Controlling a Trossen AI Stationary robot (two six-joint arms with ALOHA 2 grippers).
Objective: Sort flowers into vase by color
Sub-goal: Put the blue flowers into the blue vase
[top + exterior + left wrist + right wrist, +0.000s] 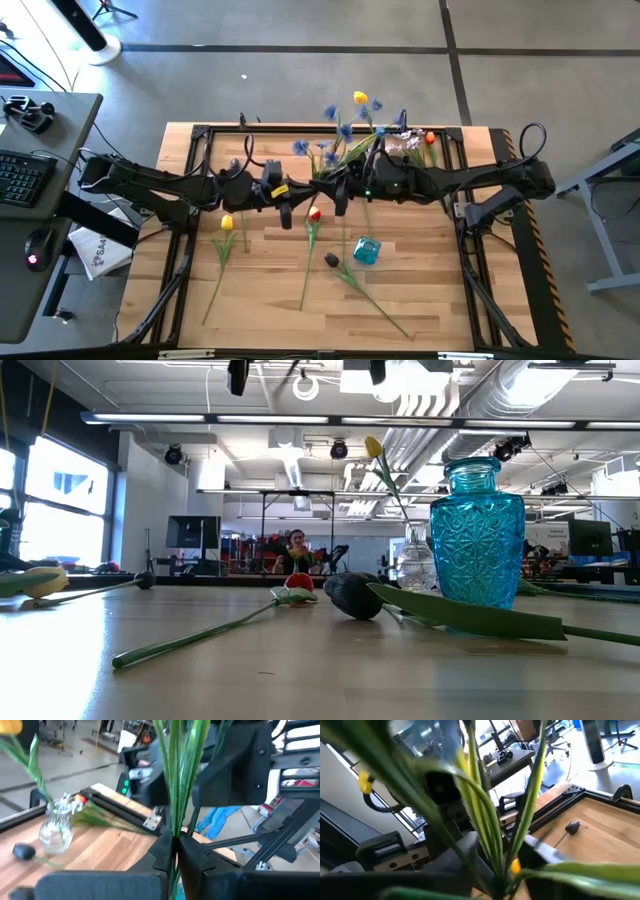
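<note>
While both arms meet above the bench (250,300), just behind the blue vase (366,250), your left end effector (175,847) is pinched shut on the green stems of the blue spray (335,135). The right end effector (500,880) has stems running between its fingers; whether it has gripped them, you cannot tell.

The risk is a botched handover: if both pull on the thin stems together they may bend, and if the left lets go before the right holds, the spray could drop onto the vase and tip it.

The high view shows the lying flowers: a yellow tulip (227,224) well left of the blue vase, a red tulip (314,213) and a dark tulip (332,260) just beside it. The low view shows a clear vase (415,560) behind it holding a yellow tulip.
</note>
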